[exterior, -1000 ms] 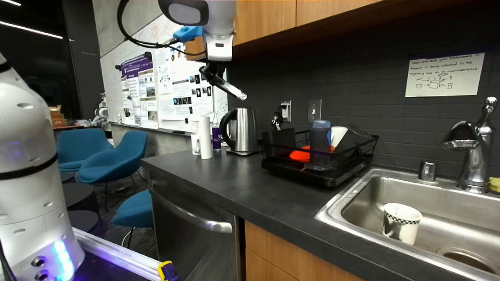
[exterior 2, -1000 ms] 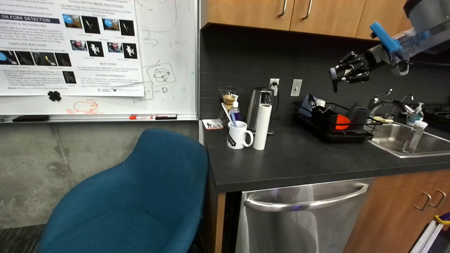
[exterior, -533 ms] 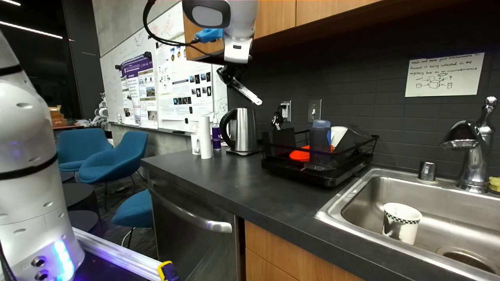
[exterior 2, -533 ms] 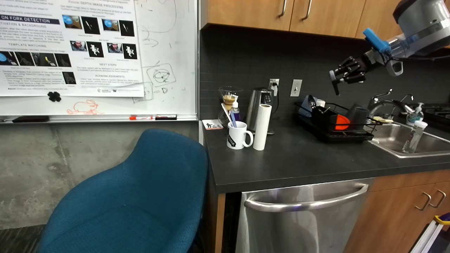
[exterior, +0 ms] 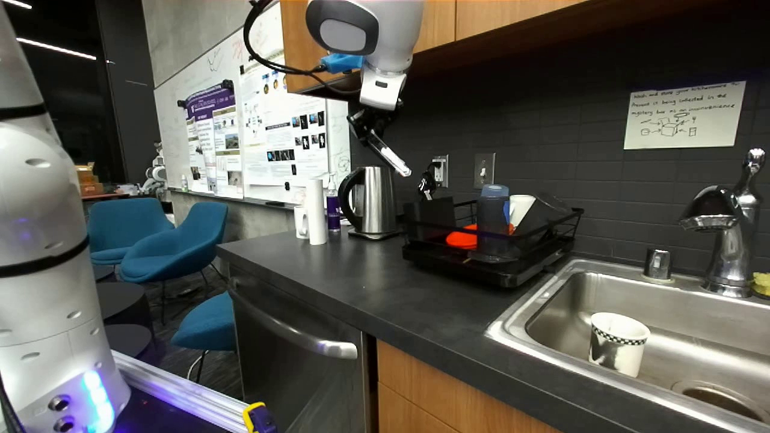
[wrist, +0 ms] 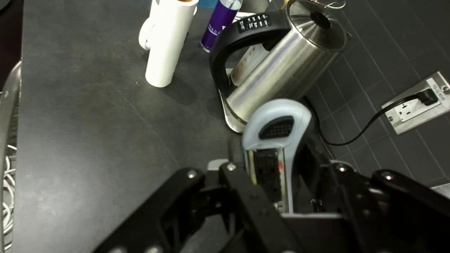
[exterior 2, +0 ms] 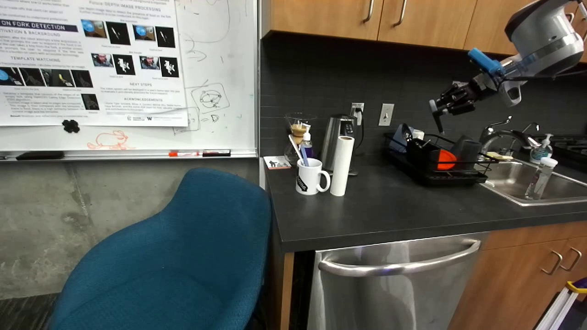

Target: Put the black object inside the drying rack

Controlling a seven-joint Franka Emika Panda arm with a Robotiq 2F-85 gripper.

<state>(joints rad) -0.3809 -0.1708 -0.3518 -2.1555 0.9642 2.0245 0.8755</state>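
Over on the left, a poster on the whiteboard carries a banner ending in "ON FORK DETECTION", with "TEMPLATE MATCHING", "NEXT STEPS" and "ACKNOWLEDGEMENTS" as headings. To the right, a handwritten sheet on the tiled wall says "being collected in the mystery box as an inconvenience". I can't make out the purple bottle's lettering.

Wrist view dim — jaws blurred, pale sheen on countertop; bright ceiling light in exterior view 1.

Dark countertop beneath mug, white cylinder, kettle, drying rack
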